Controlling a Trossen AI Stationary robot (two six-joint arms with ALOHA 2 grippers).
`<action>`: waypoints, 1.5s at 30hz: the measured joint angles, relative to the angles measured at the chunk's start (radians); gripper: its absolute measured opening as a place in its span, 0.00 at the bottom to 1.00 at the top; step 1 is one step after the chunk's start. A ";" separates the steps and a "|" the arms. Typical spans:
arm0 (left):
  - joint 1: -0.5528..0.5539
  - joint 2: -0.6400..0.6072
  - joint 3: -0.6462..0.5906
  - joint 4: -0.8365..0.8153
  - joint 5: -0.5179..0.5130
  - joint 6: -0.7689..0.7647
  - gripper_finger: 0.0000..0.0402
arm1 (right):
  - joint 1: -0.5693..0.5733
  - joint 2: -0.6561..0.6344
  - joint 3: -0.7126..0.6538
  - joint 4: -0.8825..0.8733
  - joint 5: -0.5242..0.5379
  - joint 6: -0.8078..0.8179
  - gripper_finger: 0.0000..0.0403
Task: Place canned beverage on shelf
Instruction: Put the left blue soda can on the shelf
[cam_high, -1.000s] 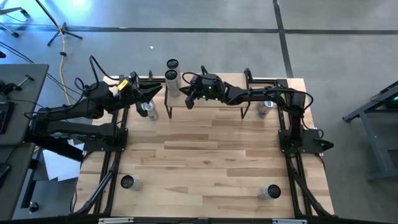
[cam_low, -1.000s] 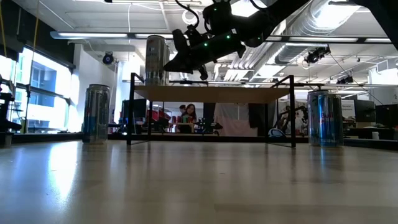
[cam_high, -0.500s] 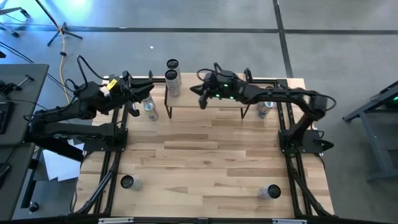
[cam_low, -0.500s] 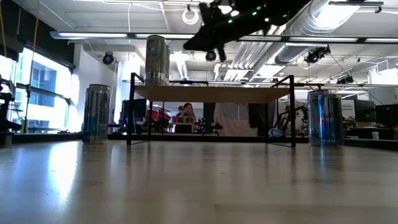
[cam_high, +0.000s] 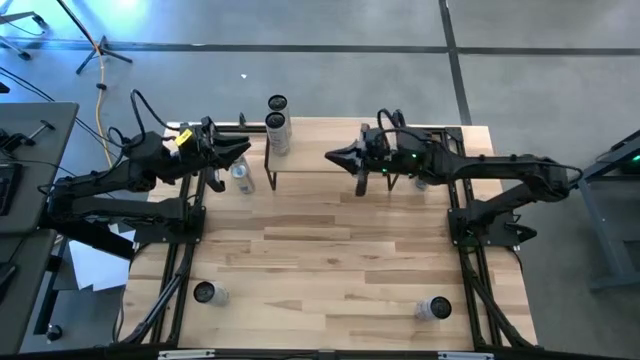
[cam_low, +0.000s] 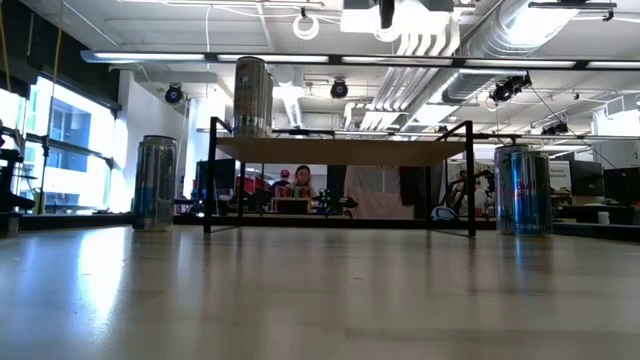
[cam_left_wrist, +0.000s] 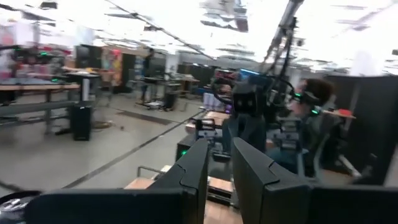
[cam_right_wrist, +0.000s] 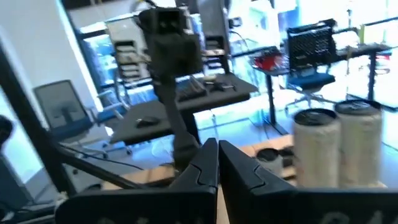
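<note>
Cans on shelf: two tall silver cans stand upright at the left end of the shelf (cam_high: 330, 160), near the table's far edge; the low view shows them resting on top of the board.
Shelf: small light-wood board on thin black legs, at the far middle of the table (cam_high: 340, 250); the rest of its top looks bare.
Other cans: one (cam_high: 240, 177) stands on the table just left of the shelf, two (cam_high: 425, 176) on the table to its right under the right arm, and two sit near the front edge, left (cam_high: 205, 293) and right (cam_high: 436, 309).
Step in hand: two cans look already placed, and neither arm carries anything, so this reads as the gap between a placement and the next pickup.
Next move: probably an approach to a table can, with the fingers spread first.
Right gripper (cam_high: 335, 157): clenched and empty, hanging over the right part of the shelf, touching nothing.
Left gripper (cam_high: 240, 150): nearly closed, a narrow gap between its fingers, nothing in it, above the can left of the shelf.
</note>
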 joint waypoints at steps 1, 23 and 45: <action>0.000 0.000 0.000 -0.002 0.024 0.006 0.12 | 0.006 -0.001 0.002 0.008 0.000 -0.001 0.00; 0.000 0.000 -0.001 -0.075 0.167 -0.019 0.12 | 0.025 -0.004 0.003 0.086 0.000 0.064 0.00; 0.000 0.026 0.000 -0.174 0.057 -0.123 0.12 | 0.025 -0.126 0.003 -0.043 -0.193 0.001 0.00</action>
